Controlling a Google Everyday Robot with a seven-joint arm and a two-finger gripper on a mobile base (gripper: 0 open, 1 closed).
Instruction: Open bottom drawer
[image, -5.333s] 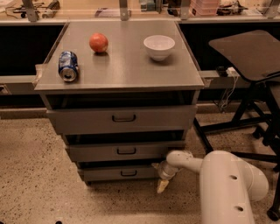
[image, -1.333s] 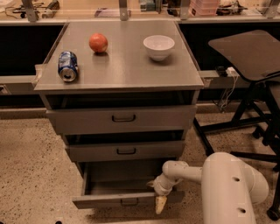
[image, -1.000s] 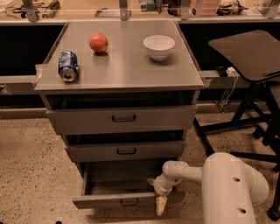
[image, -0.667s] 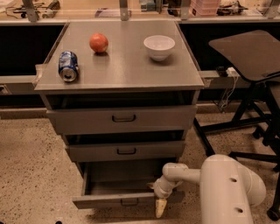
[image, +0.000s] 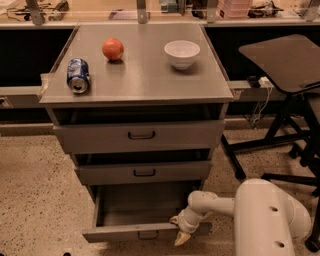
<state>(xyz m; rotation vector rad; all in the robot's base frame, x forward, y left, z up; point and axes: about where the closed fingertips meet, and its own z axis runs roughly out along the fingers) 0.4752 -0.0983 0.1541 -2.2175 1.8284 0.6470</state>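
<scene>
The bottom drawer of the grey metal cabinet is pulled well out. Its plain grey inside shows, and its small dark loop handle sits at the centre of the front. My gripper is at the right end of that drawer front, with pale fingertips pointing down past its edge. The white arm reaches in from the lower right. The middle drawer and the top drawer are shut.
On the cabinet top lie a blue can on its side, a red apple and a white bowl. A dark side table on a black stand is at the right. Speckled floor lies to the left.
About five seconds ago the bottom drawer was shut with the gripper at its right side. Now it is pulled out. Over the last second, the arm and gripper have moved slightly.
</scene>
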